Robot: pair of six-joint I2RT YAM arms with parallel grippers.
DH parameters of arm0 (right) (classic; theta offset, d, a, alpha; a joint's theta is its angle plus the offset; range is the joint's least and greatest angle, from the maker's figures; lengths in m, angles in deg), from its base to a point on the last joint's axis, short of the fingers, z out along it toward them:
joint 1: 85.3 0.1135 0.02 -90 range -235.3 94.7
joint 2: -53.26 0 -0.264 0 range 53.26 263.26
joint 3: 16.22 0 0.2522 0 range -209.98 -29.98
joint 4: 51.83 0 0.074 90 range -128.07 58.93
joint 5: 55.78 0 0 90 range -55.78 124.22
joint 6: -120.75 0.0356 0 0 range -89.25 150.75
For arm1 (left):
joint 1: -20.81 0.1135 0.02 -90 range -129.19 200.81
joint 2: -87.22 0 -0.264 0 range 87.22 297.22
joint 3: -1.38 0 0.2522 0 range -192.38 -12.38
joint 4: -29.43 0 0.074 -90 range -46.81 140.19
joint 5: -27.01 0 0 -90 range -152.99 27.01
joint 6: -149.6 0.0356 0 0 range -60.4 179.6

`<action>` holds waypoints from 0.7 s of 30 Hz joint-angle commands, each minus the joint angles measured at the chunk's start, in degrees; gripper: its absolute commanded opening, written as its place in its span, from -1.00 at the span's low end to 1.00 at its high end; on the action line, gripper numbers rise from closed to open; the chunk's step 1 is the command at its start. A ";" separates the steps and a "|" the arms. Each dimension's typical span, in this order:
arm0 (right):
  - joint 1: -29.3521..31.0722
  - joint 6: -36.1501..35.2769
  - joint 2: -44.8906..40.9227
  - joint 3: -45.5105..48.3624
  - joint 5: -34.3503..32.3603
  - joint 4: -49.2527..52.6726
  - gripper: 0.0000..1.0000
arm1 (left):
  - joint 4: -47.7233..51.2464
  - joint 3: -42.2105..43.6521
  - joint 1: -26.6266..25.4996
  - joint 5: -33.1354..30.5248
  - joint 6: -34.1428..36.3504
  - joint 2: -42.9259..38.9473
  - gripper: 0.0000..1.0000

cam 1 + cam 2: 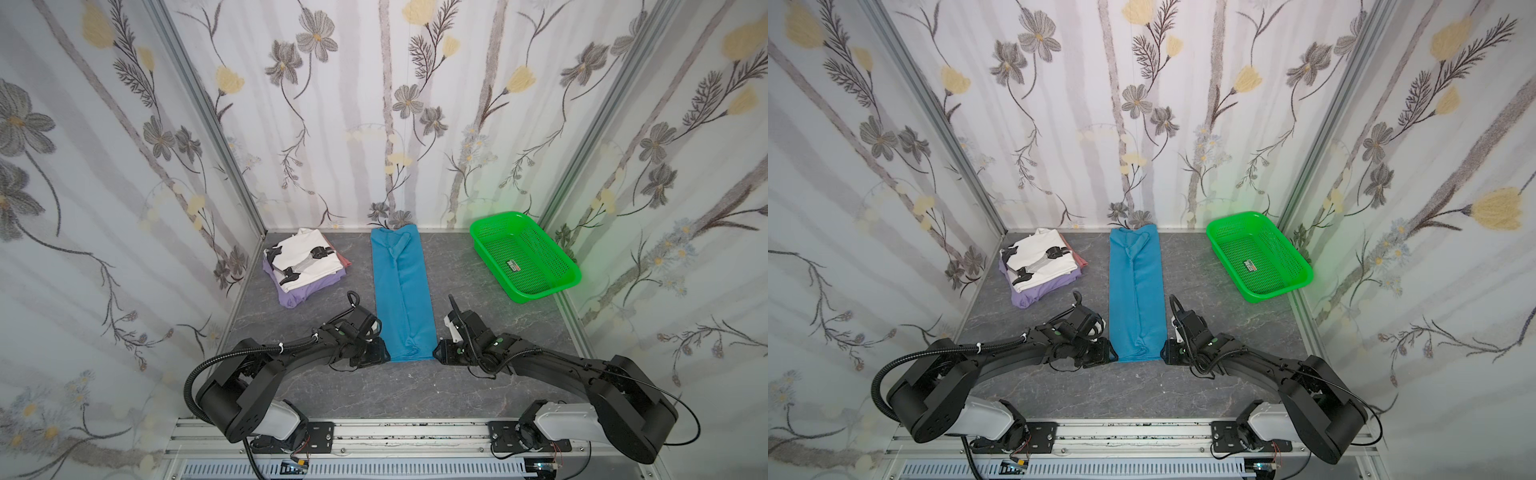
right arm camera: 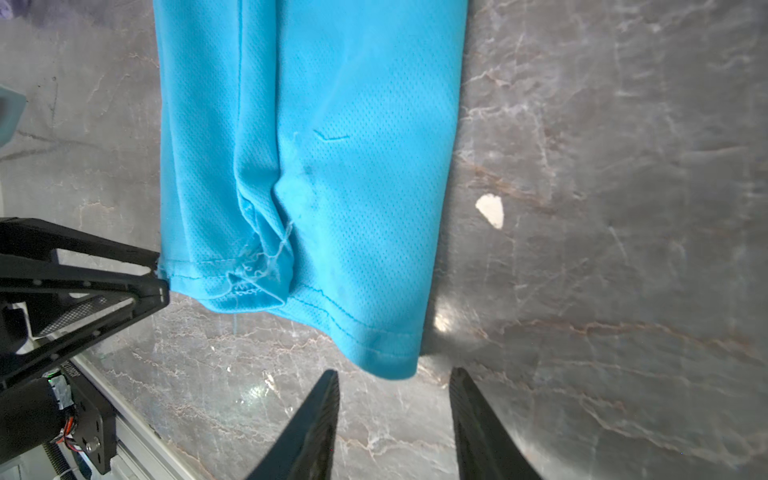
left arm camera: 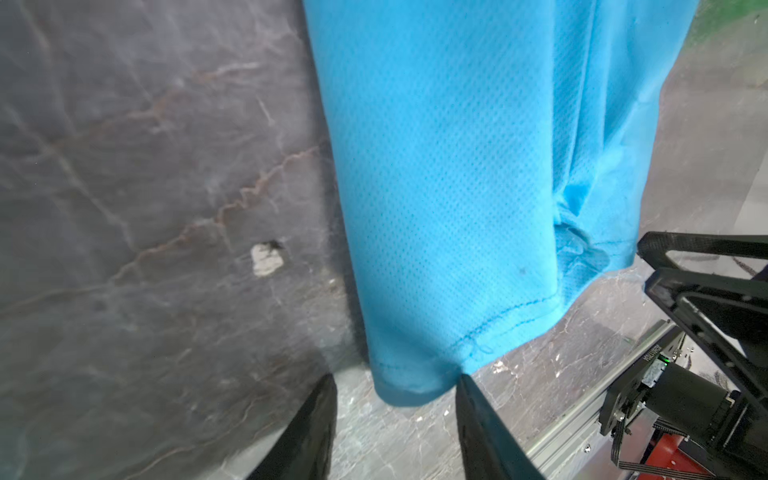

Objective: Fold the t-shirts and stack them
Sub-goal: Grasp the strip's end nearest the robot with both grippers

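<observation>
Along the middle of the worktop (image 1: 478,299) lies the blue t-shirt (image 1: 401,291), folded lengthwise into one narrow strip. Its far end reaches the foot of the far wall and its hem lies toward the near side. Both long edges are straight, with bare worktop on either side and a bare band between the hem and the near rail.

The left pincer (image 3: 395,376) sits at the hem's near-left corner, fingers apart, the corner between their tips; one tip touches the hem. The right pincer (image 2: 392,372) is at the near-right corner, fingers apart, with the cloth just beyond their tips.

Four shirts in all. The other three are stacked in the far-left corner, well apart from the strip: a white printed t-shirt (image 1: 305,257) on top, a lavender t-shirt (image 1: 291,295) beneath it, and a pinkish-red t-shirt (image 1: 344,261) showing at the stack's right edge. One green basket (image 1: 494,218) stands far right beside the wall.
</observation>
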 commanded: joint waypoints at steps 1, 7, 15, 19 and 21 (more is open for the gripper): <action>-0.19 -0.66 1.49 -0.20 2.38 -5.04 -0.16 | -0.14 -0.68 0.00 -3.06 -0.66 0.92 -0.11; -0.93 -1.20 3.35 -0.50 3.72 -5.92 -0.42 | -0.74 -1.24 -0.02 -2.52 -1.10 3.17 -0.50; -0.91 -1.05 6.61 0.00 6.56 -8.33 -0.69 | 2.53 -1.72 -0.04 -3.59 0.04 2.00 -0.94; -0.83 -1.02 8.39 0.35 7.08 -9.07 -0.87 | 2.49 -1.32 0.00 -3.43 0.15 2.42 -1.00; -0.63 -1.00 7.70 0.82 7.48 -8.93 -0.99 | 2.33 -0.89 -0.06 -3.10 0.09 2.44 -1.00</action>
